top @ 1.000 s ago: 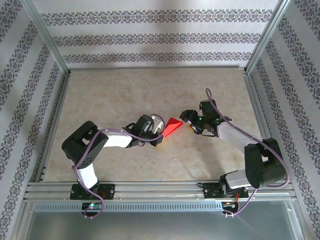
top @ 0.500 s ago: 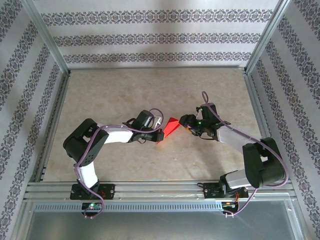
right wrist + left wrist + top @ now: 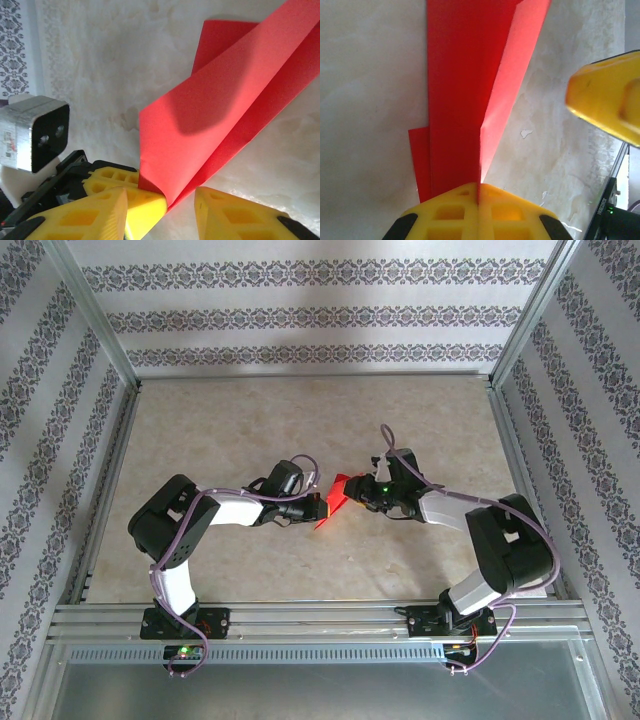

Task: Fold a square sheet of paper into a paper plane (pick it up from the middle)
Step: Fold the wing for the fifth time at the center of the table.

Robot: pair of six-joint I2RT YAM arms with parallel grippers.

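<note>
Right claw (image 3: 354, 496) has closed the gap: a second ago it hung slightly apart, just to the right of the red paper. Now it sits at the right end of the red paper (image 3: 336, 497), nose to nose with the left claw (image 3: 319, 506). Left claw hasn't let go through any of this, jaws clenched on the paper's near end; the left wrist view shows them (image 3: 478, 192) pressed flat together on it, the red paper (image 3: 465, 75) running away from them as a narrow creased strip with one flap standing up. Paper has barely shifted, still about mid-tabletop, slightly nearer the front edge. Can't tell if it rests on the surface or hangs just above it. Right claw (image 3: 161, 195) has narrowed partway but isn't gripping. Right wrist view shows both fingers straddling the low end of the red paper (image 3: 215, 115), with daylight between the right-hand finger and the fold. So the state is released, closing in. My read: this is a handover or a two-point hold to set the next crease, mid-fold rather than a finished dart. Risks: the right claw pinches the raised flap only and drags the crease off line, or it fouls the left claw, which sits just beside it on the same end.
</note>
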